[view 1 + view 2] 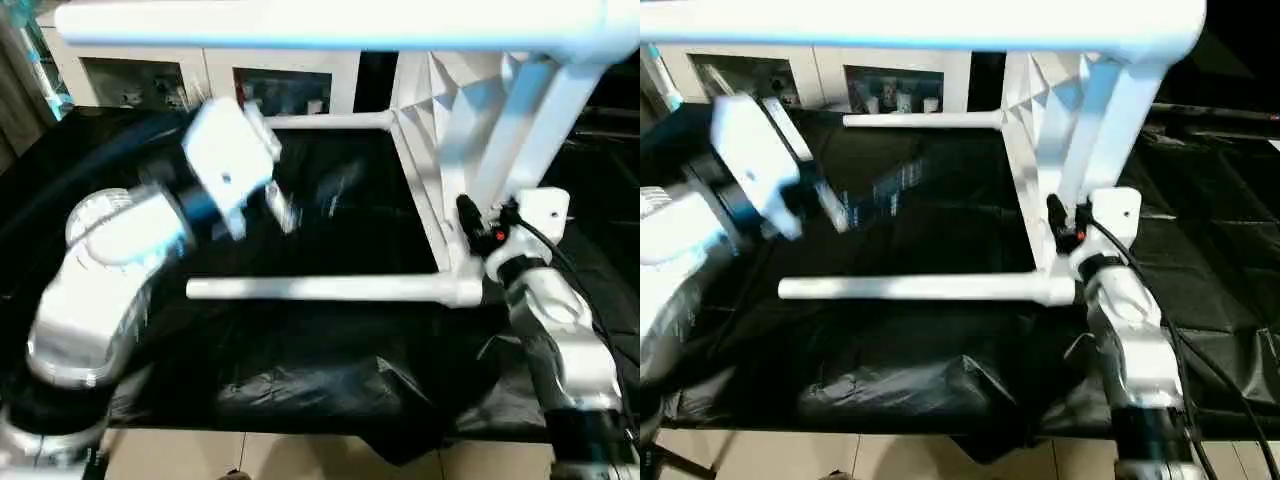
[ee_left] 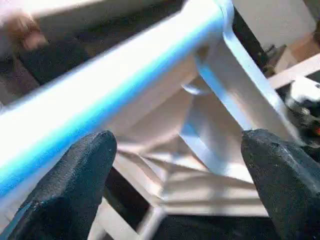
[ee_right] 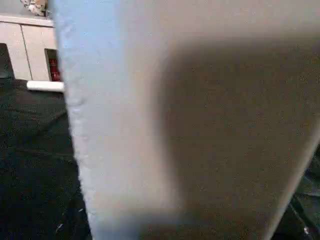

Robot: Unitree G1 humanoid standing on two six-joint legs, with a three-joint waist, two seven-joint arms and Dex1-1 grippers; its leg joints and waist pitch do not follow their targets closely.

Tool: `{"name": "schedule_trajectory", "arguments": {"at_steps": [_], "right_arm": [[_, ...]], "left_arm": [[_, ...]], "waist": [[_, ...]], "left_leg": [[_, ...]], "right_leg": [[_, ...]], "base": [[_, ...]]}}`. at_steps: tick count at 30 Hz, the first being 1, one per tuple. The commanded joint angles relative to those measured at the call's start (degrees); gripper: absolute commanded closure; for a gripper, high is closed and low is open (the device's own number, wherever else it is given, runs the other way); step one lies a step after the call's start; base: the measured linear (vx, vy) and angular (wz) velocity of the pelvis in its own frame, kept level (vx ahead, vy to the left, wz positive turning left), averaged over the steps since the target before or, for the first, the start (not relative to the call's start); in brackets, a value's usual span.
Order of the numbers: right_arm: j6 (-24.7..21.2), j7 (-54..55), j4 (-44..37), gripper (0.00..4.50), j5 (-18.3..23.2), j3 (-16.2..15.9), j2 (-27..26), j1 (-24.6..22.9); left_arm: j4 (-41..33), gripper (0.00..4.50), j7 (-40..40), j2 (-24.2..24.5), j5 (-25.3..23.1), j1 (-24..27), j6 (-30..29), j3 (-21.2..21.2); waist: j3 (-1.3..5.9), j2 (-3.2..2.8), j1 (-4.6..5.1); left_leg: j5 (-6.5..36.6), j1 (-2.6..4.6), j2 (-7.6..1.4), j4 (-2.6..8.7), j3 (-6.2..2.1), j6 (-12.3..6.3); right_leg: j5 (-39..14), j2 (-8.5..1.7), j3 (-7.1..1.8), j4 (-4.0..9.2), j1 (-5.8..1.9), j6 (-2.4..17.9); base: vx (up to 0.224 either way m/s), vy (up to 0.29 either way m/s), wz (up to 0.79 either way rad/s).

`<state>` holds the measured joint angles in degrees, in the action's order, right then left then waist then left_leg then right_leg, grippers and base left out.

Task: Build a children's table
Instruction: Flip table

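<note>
Nearest leg: one long white plastic tube leg (image 1: 340, 24) runs across the top of my head view, smooth, round and glossy, close to the camera.
Children's table: the all-white plastic children's table (image 1: 455, 150) stands on its side on the counter, its rectangular top on edge at the right, ribbed underside with triangular webbing facing left.
Other legs: two tapered tube legs jut leftward from rounded corner sockets, a near one (image 1: 320, 290) low over the cloth and a far one (image 1: 325, 121) by the cabinet.
Counter: the counter is covered in wrinkled black sheeting (image 1: 300, 360), slightly shiny, hanging over the front edge.
My left gripper: my left gripper (image 2: 175, 165) is spread wide and holds nothing; its two black, grainy rounded fingers (image 2: 75, 175) frame the tube leg and ribbed underside.
My right gripper: my right gripper (image 1: 480, 225) sits against the lower edge of the table top, jaws nearly closed; whether it grips the edge I cannot tell.
Background: a white cabinet with glass doors (image 1: 200, 75) stands behind the counter.
</note>
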<state>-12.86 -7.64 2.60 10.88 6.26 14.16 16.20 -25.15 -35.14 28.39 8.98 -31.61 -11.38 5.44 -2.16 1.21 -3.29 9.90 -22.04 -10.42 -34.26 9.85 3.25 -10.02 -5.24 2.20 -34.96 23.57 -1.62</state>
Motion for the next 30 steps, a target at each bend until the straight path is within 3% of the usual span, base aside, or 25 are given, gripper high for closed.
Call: {"name": "schedule_trajectory", "arguments": {"at_steps": [1,3,6,8,10,14,18,21,25,30], "right_arm": [[-3.02,0.79,0.45,2.57,-1.63,-0.57,0.25,-1.72],[-3.38,1.07,0.16,2.57,-1.69,-0.60,0.02,-1.85],[-4.41,1.41,-0.78,2.57,-1.84,-1.18,-0.56,-1.82],[-4.60,1.15,-1.30,2.57,-2.18,-1.79,-0.51,-1.65],[-4.46,1.03,-1.32,2.57,-2.37,-1.95,-0.39,-1.57],[-4.80,1.29,-1.38,2.57,-2.36,-1.94,-0.48,-1.43],[-5.28,1.46,-1.84,2.57,-2.42,-2.01,-0.59,-1.36],[-5.00,1.61,-2.01,2.57,-2.55,-2.28,-0.54,-1.41],[-4.83,1.66,-2.28,2.57,-2.71,-2.39,-0.46,-1.44],[-4.78,1.71,-2.37,2.57,-2.76,-2.28,-0.43,-1.37]], "left_arm": [[-0.22,0.00,0.00,0.56,-1.39,-0.71,2.17,-0.35],[-0.48,0.00,-0.18,0.80,-1.90,-1.00,3.00,-0.24],[0.34,0.00,1.17,0.96,-4.82,-1.39,6.11,-0.12],[4.54,0.00,6.65,2.77,-13.78,-2.48,9.97,0.19],[6.04,0.00,7.57,2.87,-14.78,-2.83,11.39,-0.10],[7.46,0.00,9.69,2.61,-16.56,-3.04,13.50,-0.92],[12.45,0.00,17.87,2.93,-25.29,-6.48,13.64,-1.86],[13.16,0.00,19.63,1.72,-25.89,-8.57,12.49,-2.58],[12.37,0.39,18.64,0.89,-24.55,-7.77,12.86,-2.39],[11.42,0.72,18.30,-0.31,-23.41,-7.04,12.78,-1.79]], "waist": [[2.90,0.02,0.06],[2.93,0.27,0.03],[2.90,0.19,0.06],[2.86,0.07,0.17],[2.88,0.10,0.20],[2.93,-0.18,0.20],[2.92,-0.22,0.29],[3.06,-0.48,0.20],[3.17,-0.41,0.02],[3.03,-0.41,-0.05]], "left_leg": [[18.92,0.77,-1.51,4.74,-0.38,3.31],[18.71,0.78,-1.52,4.72,-0.35,3.34],[18.81,0.77,-1.58,4.76,-0.39,3.43],[19.37,0.75,-1.57,4.72,-0.47,3.58],[20.03,0.85,-1.45,4.70,-0.49,3.67],[20.82,0.94,-1.57,4.82,-0.66,4.20],[20.86,0.95,-1.45,4.68,-0.59,3.86],[20.10,0.97,-1.47,4.70,-0.75,4.05],[18.08,0.74,-1.48,4.62,-0.66,3.57],[18.67,0.76,-1.47,4.65,-0.57,3.18]], "right_leg": [[-17.60,-1.42,-1.59,4.36,-1.90,5.13],[-17.48,-1.43,-1.56,4.24,-1.90,5.19],[-17.44,-1.43,-1.58,4.26,-1.83,5.20],[-17.73,-1.37,-1.54,4.30,-1.84,4.60],[-19.82,-1.46,-1.56,4.53,-1.71,3.74],[-18.68,-1.45,-1.52,4.36,-1.56,4.70],[-17.79,-1.30,-1.52,4.41,-1.56,4.93],[-16.88,-1.48,-1.51,4.23,-1.70,5.44],[-12.21,-1.48,-1.51,3.83,-1.99,7.38],[-13.64,-1.52,-1.52,4.02,-1.95,7.70]], "base": [[0.000,0.000,0.00],[0.000,0.000,0.00],[0.000,0.000,0.00],[0.000,0.000,0.00],[0.000,0.000,0.00],[0.000,0.000,0.00],[0.000,0.000,0.00],[0.000,0.000,0.00],[0.000,0.000,0.00],[0.000,0.000,0.00]]}}
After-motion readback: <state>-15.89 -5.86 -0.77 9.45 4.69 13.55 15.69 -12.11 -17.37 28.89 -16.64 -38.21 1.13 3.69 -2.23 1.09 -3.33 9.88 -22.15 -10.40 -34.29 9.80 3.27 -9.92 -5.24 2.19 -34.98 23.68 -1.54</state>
